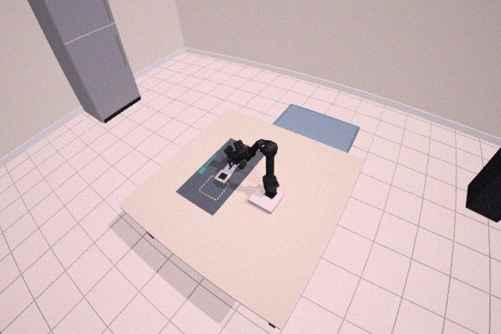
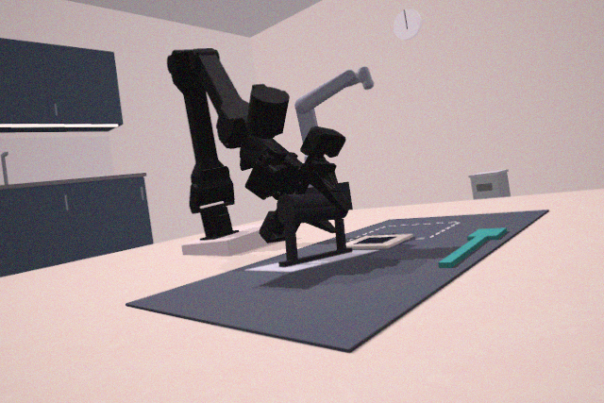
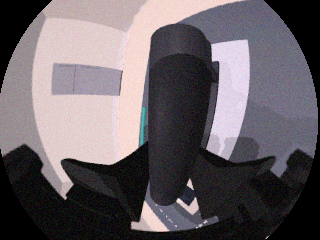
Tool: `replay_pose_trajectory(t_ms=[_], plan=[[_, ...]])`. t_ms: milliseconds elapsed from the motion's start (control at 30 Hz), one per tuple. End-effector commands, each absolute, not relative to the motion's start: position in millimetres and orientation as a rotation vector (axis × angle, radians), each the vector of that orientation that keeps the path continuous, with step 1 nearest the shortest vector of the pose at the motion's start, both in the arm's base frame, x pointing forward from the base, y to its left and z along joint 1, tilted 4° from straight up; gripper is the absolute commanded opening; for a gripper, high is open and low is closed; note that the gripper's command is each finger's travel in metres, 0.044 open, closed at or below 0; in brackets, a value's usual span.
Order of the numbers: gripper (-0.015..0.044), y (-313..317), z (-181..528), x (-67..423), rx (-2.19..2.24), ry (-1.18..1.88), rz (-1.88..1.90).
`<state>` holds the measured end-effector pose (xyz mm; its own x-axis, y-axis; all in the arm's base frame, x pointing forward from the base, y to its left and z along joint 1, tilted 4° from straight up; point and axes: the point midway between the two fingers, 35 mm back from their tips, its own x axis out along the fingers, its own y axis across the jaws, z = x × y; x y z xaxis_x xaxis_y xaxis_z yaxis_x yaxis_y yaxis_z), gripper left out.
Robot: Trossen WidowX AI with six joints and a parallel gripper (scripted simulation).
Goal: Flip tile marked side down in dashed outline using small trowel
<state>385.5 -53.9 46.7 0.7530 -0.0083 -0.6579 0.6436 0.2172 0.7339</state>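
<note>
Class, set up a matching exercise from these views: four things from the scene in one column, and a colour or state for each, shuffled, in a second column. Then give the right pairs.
Things:
1. trowel
2. tile
3. T-shaped piece
4. mat

Descriptions:
A. teal, lying on the mat untouched
B. dark grey, flat on the table
C. gripped by the gripper, blade flat on the mat
D. dark marked side facing up

Pairs: 1-C, 2-D, 3-A, 4-B

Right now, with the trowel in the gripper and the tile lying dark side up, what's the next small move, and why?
Probably ease the trowel forward, blade flat, to slip its edge under the tile. The gripper is shut on the trowel, whose pale blade lies low on the mat just short of the tile, and the tile's marked face is up beside the dashed outline.
</note>
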Motion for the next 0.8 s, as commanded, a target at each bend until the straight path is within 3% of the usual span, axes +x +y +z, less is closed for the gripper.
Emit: replay_pose_trajectory(t_ms=[0,767], plan=[[0.0000,-44.4,46.2,384.7,1.285,0.601,-0.483],[0.0000,-24.3,50.6,381.3,1.361,0.632,-0.471]])
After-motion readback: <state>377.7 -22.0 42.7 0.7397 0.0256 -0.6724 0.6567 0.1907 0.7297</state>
